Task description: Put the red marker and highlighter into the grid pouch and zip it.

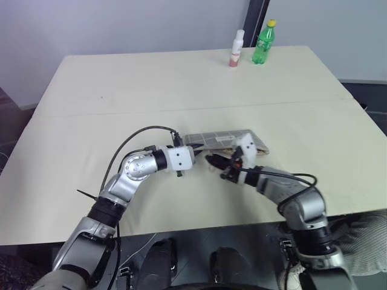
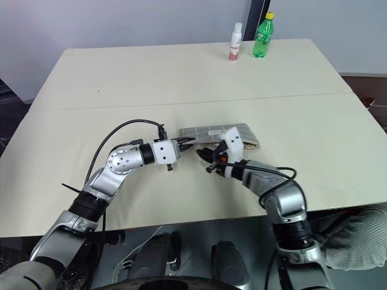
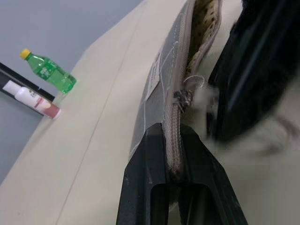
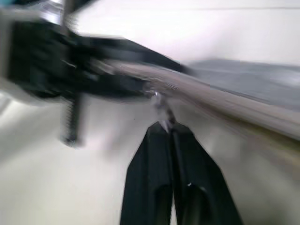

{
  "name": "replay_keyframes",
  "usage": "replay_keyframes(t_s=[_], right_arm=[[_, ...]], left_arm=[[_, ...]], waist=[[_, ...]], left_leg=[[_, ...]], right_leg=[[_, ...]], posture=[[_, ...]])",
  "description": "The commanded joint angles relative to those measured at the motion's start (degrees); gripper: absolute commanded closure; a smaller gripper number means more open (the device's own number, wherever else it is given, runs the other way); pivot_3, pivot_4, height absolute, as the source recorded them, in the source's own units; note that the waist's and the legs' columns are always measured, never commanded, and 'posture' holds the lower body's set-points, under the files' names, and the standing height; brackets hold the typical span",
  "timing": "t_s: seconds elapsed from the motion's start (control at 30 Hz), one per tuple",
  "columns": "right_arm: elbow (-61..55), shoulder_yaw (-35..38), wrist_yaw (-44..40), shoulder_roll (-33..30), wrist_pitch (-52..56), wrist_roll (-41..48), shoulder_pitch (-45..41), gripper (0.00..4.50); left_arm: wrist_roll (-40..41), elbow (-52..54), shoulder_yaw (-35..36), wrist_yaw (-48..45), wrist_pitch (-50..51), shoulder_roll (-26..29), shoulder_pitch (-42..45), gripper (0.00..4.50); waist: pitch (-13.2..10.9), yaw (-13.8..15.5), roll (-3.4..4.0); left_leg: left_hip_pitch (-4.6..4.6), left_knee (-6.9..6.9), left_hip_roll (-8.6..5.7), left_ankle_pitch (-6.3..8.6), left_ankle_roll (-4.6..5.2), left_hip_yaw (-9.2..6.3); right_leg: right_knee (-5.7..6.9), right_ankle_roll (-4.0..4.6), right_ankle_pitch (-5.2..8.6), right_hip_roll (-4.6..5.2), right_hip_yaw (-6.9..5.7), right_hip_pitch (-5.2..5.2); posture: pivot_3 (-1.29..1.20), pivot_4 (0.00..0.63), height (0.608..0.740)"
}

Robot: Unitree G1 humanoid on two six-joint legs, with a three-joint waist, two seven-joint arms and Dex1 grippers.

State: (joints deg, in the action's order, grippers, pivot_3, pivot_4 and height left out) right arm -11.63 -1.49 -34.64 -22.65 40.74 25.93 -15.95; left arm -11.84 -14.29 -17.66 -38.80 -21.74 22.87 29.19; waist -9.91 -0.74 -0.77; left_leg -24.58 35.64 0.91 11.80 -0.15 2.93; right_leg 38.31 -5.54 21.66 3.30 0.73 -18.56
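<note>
The grid pouch (image 1: 225, 140) lies flat near the middle of the table, grey with white lines, its near edge gaping open. My left gripper (image 3: 171, 136) is shut on the pouch's zipper edge at its left end. The zipper slider (image 3: 183, 97) sits just beyond those fingers. My right gripper (image 4: 168, 127) is shut, its tips pinching the pale pull strap (image 4: 160, 108) at the pouch's near edge; from the head it shows in front of the pouch (image 2: 204, 154). The red marker and the highlighter are hidden.
A green bottle (image 1: 264, 42) and a white and pink bottle (image 1: 237, 48) stand at the table's far edge. The pale table (image 1: 121, 90) stretches wide around the pouch. A black cable loops over my left forearm (image 1: 130, 145).
</note>
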Motion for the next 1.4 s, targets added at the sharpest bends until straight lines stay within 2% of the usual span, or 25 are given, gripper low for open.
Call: replay_keyframes(t_s=[0.03, 0.2, 0.33, 0.37, 0.47, 0.53, 0.6, 0.63, 0.67, 0.7, 0.9, 1.03, 1.2, 1.4], right_arm=[[2.5, 7.5, -2.2, -6.5, -3.2, -0.6, 0.6, 4.46], [6.9, 12.6, -5.1, -14.7, -6.9, -1.9, 3.3, 4.46], [5.7, 13.9, -5.8, -15.8, -7.6, -1.1, 4.9, 4.46], [4.8, 14.2, -5.5, -15.2, -7.0, -0.2, 5.0, 4.49], [1.4, 14.2, -6.9, -14.6, -6.4, 2.3, 5.8, 3.63], [-0.1, 14.0, -8.7, -15.5, -7.5, 2.4, 6.9, 2.51], [-1.3, 13.6, -12.4, -18.7, -10.9, 0.5, 9.8, 1.66], [-1.5, 14.7, -13.5, -19.7, -11.4, 0.9, 10.8, 1.08], [-1.3, 15.8, -14.1, -20.5, -12.0, 1.2, 11.5, 0.52], [-1.4, 17.0, -15.6, -21.7, -12.7, 1.7, 12.8, 0.03], [-4.5, 22.5, -22.1, -24.9, -15.2, 4.7, 20.8, 0.03], [-6.8, 22.5, -22.9, -23.4, -18.0, 4.2, 24.3, 0.03], [-5.9, 20.5, -21.6, -22.3, -19.1, 2.9, 24.6, 0.03], [-5.8, 19.7, -21.2, -22.4, -19.8, 2.0, 24.5, 0.03]], left_arm=[[1.1, 0.4, 2.5, 0.6, -0.9, 2.0, -0.3, 4.5], [2.6, -1.9, 3.7, 0.8, -1.6, 3.4, 0.0, 4.5], [4.8, -3.7, 4.5, 0.4, -1.3, 2.7, 0.7, 4.5], [6.1, -3.8, 4.8, 0.0, -0.7, 2.2, 0.8, 4.11], [9.3, -3.1, 5.7, -0.8, 1.2, 1.0, 0.7, 2.88], [9.5, -2.6, 6.0, -0.9, 1.0, 1.1, 0.3, 1.73], [11.1, -1.2, 7.4, -2.1, 1.1, 2.5, -1.2, 0.85], [12.9, -0.6, 8.9, -2.9, 2.0, 3.6, -2.0, 0.29], [14.4, -0.4, 10.4, -3.5, 2.8, 4.7, -2.7, 0.0], [16.9, -0.1, 12.4, -4.6, 4.3, 6.0, -3.7, 0.0], [28.6, 4.1, 22.1, -6.4, 17.0, 10.0, -10.2, 0.0], [29.4, 2.8, 26.6, -4.3, 20.5, 11.1, -13.6, 0.0], [30.9, -3.4, 30.8, -3.5, 20.3, 11.6, -9.8, 0.0], [29.2, -9.5, 31.7, -5.6, 16.5, 12.9, -6.7, 0.0]], waist=[[0.0, 0.0, 0.0], [0.0, -0.1, 0.0], [0.0, -0.1, 0.01], [0.0, -0.1, 0.01], [0.0, 0.0, 0.01], [0.0, 0.0, 0.01], [0.0, 0.0, 0.01], [0.0, 0.1, 0.01], [0.0, 0.0, 0.01], [0.0, -0.1, 0.01], [0.0, -0.2, 0.02], [0.0, -0.1, 0.01], [0.0, 0.1, -0.04], [0.0, 0.0, -0.04]], left_leg=[[0.0, 0.0, 0.0, 0.0, 0.0, 0.0], [0.01, -0.1, 0.0, 0.0, 0.0, 0.0], [0.01, -0.14, 0.02, -0.01, 0.01, 0.02], [0.01, -0.14, 0.02, -0.01, 0.01, 0.01], [0.0, -0.1, 0.02, -0.01, 0.01, 0.02], [0.01, -0.1, 0.02, -0.01, 0.01, 0.01], [0.01, -0.1, 0.02, -0.01, 0.01, 0.01], [0.0, -0.11, 0.02, -0.01, 0.01, 0.02], [0.0, -0.12, 0.02, 0.0, 0.02, 0.01], [0.0, -0.13, 0.02, 0.01, 0.03, 0.01], [0.07, -0.15, 0.04, 0.01, 0.02, -0.01], [0.11, -0.14, 0.04, 0.01, 0.01, -0.02], [0.1, -0.09, 0.03, 0.01, 0.01, -0.03], [0.08, -0.13, 0.0, 0.02, 0.0, 0.0]], right_leg=[[0.0, 0.0, 0.0, 0.0, 0.0, 0.0], [-0.06, 0.0, 0.0, -0.01, 0.0, -0.01], [-0.08, 0.0, 0.0, -0.04, 0.02, -0.01], [-0.08, 0.0, 0.0, -0.05, 0.02, -0.01], [-0.08, -0.01, 0.0, -0.04, 0.02, 0.01], [-0.08, -0.01, 0.0, -0.04, 0.01, 0.01], [-0.09, -0.01, 0.0, -0.04, 0.01, 0.01], [-0.12, -0.01, 0.0, -0.04, 0.01, 0.02], [-0.17, -0.01, 0.0, -0.04, 0.0, 0.04], [-0.18, -0.01, 0.0, -0.04, 0.0, 0.04], [-0.17, 0.0, 0.0, -0.01, 0.0, 0.1], [-0.17, 0.0, 0.0, 0.03, 0.0, 0.15], [-0.16, 0.0, 0.0, 0.07, -0.04, 0.15], [-0.21, 0.0, 0.0, 0.12, -0.03, 0.12]], posture=[[0.0, 0.15, 0.74], [0.0, 0.15, 0.74], [0.0, 0.15, 0.74], [0.0, 0.15, 0.74], [0.0, 0.15, 0.74], [0.0, 0.15, 0.74], [0.0, 0.15, 0.74], [0.0, 0.15, 0.74], [0.0, 0.15, 0.74], [0.0, 0.15, 0.74], [0.0, 0.15, 0.74], [0.0, 0.15, 0.74], [0.0, 0.15, 0.74], [0.0, 0.15, 0.74]])
